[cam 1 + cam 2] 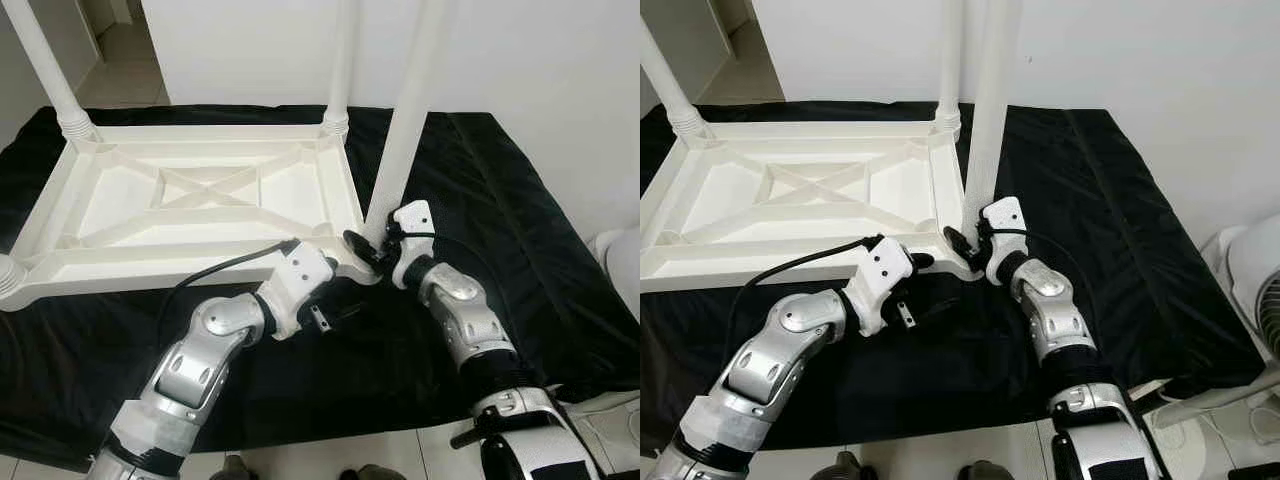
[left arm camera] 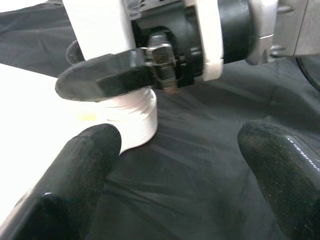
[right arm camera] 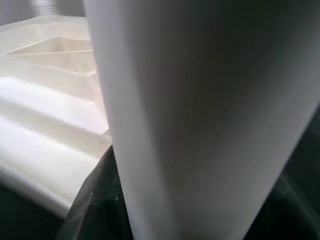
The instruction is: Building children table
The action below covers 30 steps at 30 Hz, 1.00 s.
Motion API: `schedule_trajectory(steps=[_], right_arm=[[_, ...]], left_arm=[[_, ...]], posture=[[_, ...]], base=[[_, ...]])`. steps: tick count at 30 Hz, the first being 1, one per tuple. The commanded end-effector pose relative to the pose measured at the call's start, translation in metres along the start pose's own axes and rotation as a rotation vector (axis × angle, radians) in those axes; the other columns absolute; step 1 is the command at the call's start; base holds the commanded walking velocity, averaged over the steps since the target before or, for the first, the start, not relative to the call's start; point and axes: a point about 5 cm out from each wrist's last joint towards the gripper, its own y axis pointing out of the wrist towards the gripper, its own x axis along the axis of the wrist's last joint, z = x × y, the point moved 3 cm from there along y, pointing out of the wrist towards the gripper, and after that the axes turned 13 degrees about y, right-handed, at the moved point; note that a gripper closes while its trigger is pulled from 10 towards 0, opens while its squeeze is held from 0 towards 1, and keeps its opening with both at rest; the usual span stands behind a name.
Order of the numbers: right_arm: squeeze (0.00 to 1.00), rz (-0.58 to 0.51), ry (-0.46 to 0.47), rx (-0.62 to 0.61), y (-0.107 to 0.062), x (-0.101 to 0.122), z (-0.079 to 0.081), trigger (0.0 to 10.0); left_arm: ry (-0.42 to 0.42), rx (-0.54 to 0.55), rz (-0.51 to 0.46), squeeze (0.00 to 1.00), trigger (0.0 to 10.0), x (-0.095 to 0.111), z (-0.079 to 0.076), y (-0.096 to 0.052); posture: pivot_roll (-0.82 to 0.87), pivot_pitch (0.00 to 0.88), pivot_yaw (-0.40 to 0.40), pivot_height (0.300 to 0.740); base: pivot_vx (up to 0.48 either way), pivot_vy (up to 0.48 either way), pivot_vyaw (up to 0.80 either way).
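Note:
A white plastic children's table lies upside down on a black cloth. A tall white leg stands upright at its near right corner socket. My right gripper is shut on the base of that leg, and the leg looms very close in the right wrist view. My left gripper hovers open just in front of the same corner, low over the cloth. Its two fingertips are spread wide with nothing between them, pointing at the leg's base and the right gripper's finger.
Two more legs stand at the far left and far right corners. The black cloth stretches out to the right of the table. A white wall rises behind, and a fan stands at the right.

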Motion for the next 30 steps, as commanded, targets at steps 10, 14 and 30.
schedule_trajectory(steps=[10, 14, 30], right_arm=[[0.00, -0.090, 0.149, -0.446, -0.004, -0.009, 0.004, 10.0], [0.00, -0.096, 0.147, -0.412, -0.002, -0.009, 0.018, 10.0], [0.64, -0.118, 0.114, -0.367, -0.005, 0.000, 0.009, 10.0]], left_arm=[[-0.006, 0.029, 0.018, 0.00, 10.0, -0.002, -0.003, -0.001], [-0.008, 0.023, 0.017, 0.00, 10.0, -0.001, -0.004, 0.000], [-0.006, 0.023, 0.016, 0.00, 10.0, -0.001, -0.005, 0.000]], posture=[[-0.06, 0.061, -0.002, 0.740], [-0.06, 0.061, -0.001, 0.740], [-0.06, 0.056, -0.012, 0.740]], base=[[0.000, 0.000, 0.00], [0.000, 0.000, 0.00], [0.000, 0.000, 0.00]])
